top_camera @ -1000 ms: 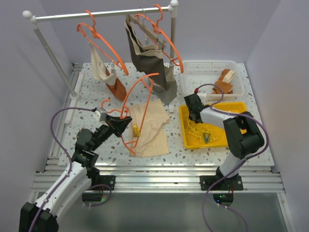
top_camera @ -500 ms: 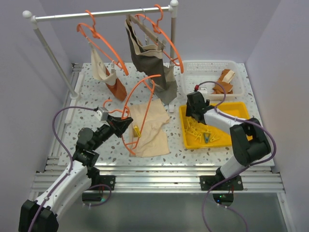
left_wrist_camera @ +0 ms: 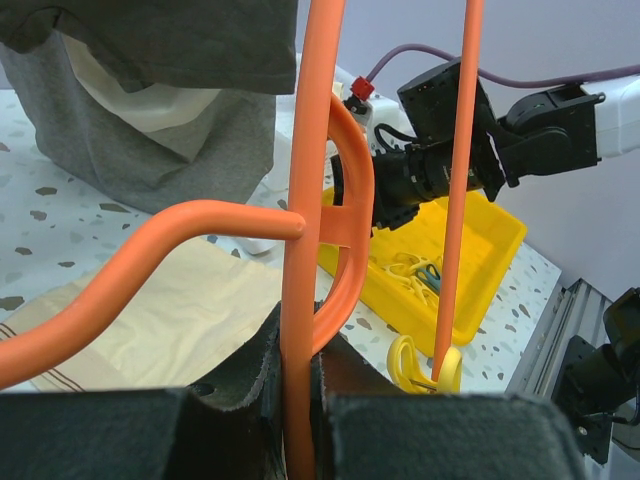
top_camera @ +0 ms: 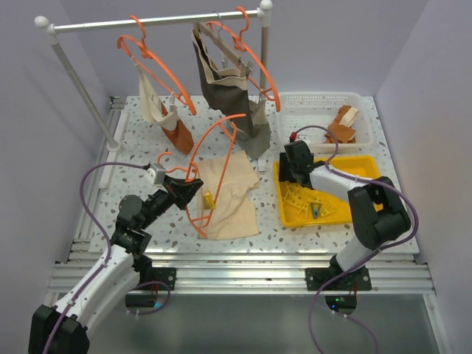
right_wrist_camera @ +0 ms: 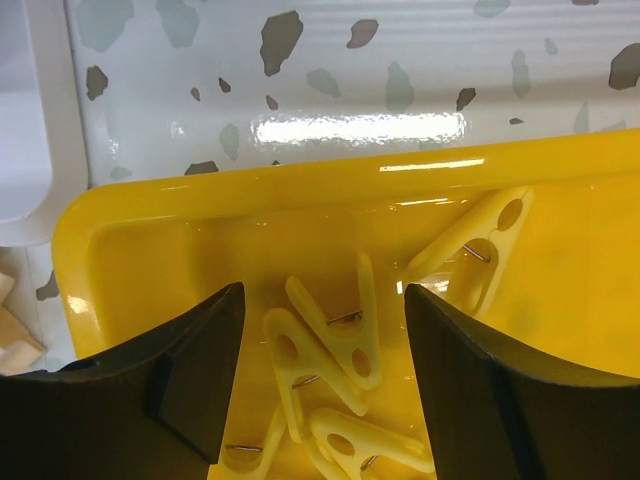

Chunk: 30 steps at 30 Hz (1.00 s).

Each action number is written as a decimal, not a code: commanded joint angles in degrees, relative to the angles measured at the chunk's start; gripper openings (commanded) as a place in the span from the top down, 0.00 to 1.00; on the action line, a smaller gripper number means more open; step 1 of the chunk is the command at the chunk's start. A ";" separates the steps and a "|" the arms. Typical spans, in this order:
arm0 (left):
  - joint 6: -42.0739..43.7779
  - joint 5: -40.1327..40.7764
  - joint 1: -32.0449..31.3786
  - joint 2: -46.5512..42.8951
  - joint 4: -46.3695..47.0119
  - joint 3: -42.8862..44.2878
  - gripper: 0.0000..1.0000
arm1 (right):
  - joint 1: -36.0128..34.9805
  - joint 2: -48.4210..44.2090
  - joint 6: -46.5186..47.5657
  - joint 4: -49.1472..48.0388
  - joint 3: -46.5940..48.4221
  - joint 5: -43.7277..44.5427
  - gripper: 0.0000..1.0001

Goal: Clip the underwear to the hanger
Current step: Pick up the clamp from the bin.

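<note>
The cream underwear [top_camera: 230,195] lies flat on the table. An orange hanger [top_camera: 198,151] stands tilted over its left edge, and my left gripper [top_camera: 192,189] is shut on its shoulder near the hook. A yellow clip [top_camera: 209,199] sits on the hanger's rim beside the cloth [left_wrist_camera: 170,310], and it shows too in the left wrist view [left_wrist_camera: 420,365]. My right gripper [top_camera: 293,179] hangs open over the left end of the yellow tray [top_camera: 369,164]. Its fingers straddle several yellow clips [right_wrist_camera: 335,345], touching none.
A clothes rack [top_camera: 155,22] at the back carries more orange hangers, a dark grey garment [top_camera: 228,88] and a cream and rust cloth [top_camera: 168,122]. A white basket [top_camera: 324,103] with a rust-orange cloth stands behind the tray.
The right gripper has gone from nearly shut to open and has shifted slightly over the tray's left end. The left arm and the hanger have not moved.
</note>
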<state>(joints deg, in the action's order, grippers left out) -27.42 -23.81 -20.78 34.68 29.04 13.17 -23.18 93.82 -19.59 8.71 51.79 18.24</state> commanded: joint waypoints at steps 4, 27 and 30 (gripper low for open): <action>0.00 -0.18 -0.23 -1.10 2.43 0.28 1.00 | 0.77 3.47 0.26 2.98 3.67 -1.36 0.31; 0.09 -0.01 -0.23 -1.28 2.25 0.45 1.00 | 3.32 3.48 -1.24 4.39 2.88 -3.39 0.71; 0.17 -0.01 -0.23 -1.28 2.25 0.45 1.00 | 3.23 2.16 -1.32 3.42 1.91 -3.13 0.81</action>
<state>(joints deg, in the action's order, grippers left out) -27.42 -23.79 -20.78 33.58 28.97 13.17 -20.16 98.17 -20.29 12.21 54.81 15.46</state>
